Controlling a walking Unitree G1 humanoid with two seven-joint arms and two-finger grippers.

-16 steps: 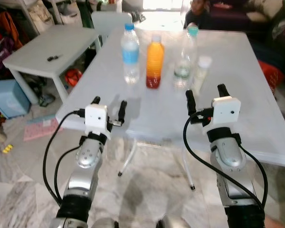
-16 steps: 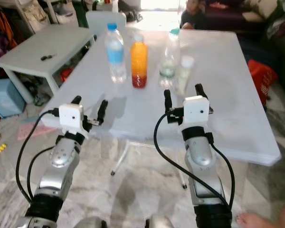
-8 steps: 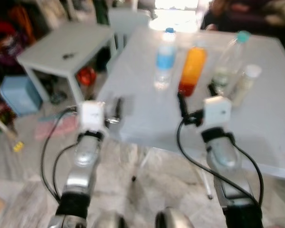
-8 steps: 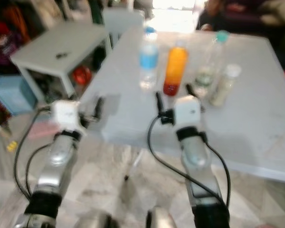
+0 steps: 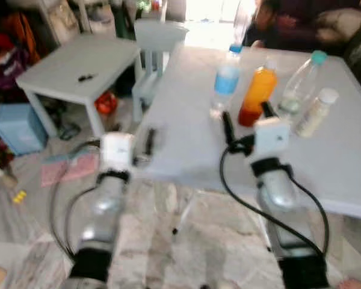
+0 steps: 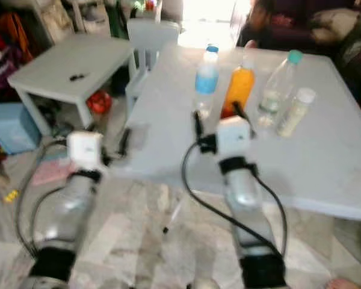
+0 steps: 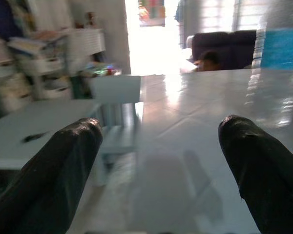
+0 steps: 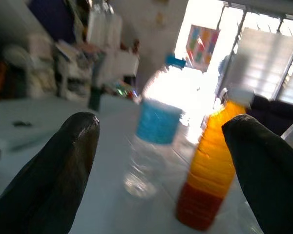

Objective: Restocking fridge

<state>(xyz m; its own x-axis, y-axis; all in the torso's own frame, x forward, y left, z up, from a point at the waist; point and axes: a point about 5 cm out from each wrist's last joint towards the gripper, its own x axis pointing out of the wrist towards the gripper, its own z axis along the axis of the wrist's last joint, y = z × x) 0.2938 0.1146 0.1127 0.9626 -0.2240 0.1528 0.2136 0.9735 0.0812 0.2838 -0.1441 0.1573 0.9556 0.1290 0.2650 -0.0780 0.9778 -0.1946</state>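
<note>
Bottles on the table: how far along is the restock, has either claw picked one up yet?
Nothing looks done: the blue-label water bottle, orange juice bottle, clear bottle and small pale bottle all stand on the white table. In hand: nothing; the right claw is open, lined up on the water and juice bottles, and the left claw is open over the table edge. Left: every pick and carry.

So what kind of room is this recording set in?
Most likely a lived-in home, perhaps a living or dining area. A large white table holds four drink bottles, among them an orange juice bottle; a low white side table and a dark sofa stand behind, on marble-patterned floor tiles.
</note>
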